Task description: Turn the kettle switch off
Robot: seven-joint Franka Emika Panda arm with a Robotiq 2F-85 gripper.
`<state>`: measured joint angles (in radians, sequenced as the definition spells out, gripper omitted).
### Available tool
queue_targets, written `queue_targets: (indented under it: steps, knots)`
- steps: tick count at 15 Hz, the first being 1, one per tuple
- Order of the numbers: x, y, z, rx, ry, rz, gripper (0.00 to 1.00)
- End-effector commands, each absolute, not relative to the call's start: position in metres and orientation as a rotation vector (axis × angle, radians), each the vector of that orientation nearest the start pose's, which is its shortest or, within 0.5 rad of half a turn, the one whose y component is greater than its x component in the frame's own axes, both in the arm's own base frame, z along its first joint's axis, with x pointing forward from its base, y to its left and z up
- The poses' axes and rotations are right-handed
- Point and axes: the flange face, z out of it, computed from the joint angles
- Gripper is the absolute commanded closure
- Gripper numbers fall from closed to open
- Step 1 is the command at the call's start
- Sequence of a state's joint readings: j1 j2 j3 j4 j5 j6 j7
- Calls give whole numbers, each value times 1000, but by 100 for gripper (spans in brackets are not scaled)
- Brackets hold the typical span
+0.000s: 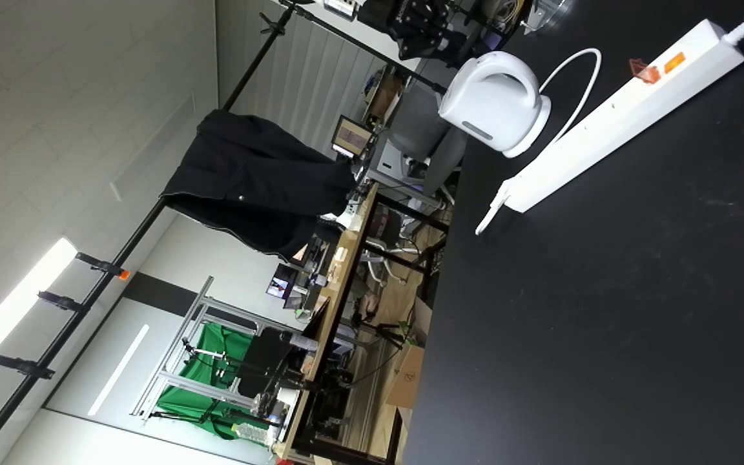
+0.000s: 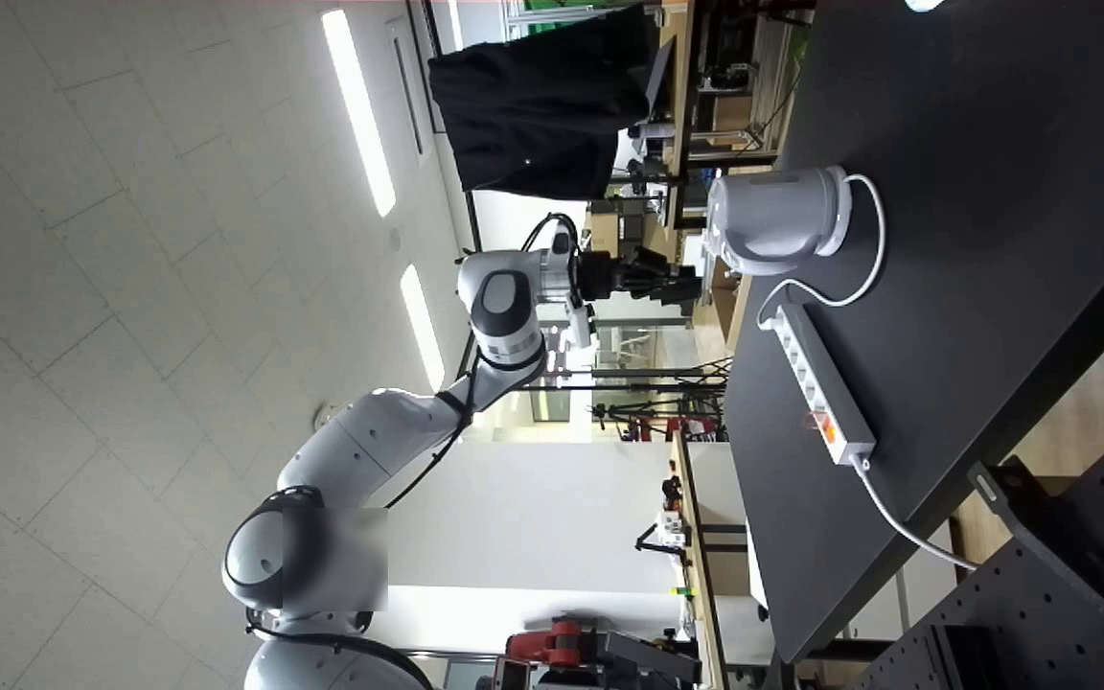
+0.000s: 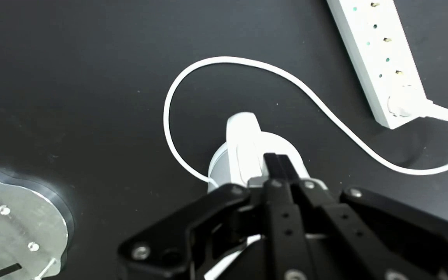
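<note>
Preferably, with the claw [image 3: 278, 160] pressed together above the kettle [image 2: 777, 216], which stands well in from the worktop [image 2: 964, 287] edge by the perforated plate [image 2: 1050, 632], locate the switch, indistinct from here, before pushing gently.

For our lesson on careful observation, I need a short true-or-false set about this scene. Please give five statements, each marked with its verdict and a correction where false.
1. The electric kettle stands upright on the black table. True.
2. The kettle's white cord is plugged into the power strip. True.
3. The white cord runs in a straight line. False: it curves across the black table.
4. The claw is shut. True.
5. The claw grips the kettle's handle. False: it holds nothing.
</note>
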<state>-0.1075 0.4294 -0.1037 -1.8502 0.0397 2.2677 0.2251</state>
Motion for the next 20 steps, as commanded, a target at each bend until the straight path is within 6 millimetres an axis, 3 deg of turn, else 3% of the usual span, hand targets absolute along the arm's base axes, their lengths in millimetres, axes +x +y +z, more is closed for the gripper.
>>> queue_targets:
  steps: [1, 10, 20]
  knots:
    - [632, -133, 287, -3077, 772, 81, 100]
    - [632, -147, 263, -3073, 790, 99, 100]
    - [636, -148, 262, -3101, 764, -26, 100]
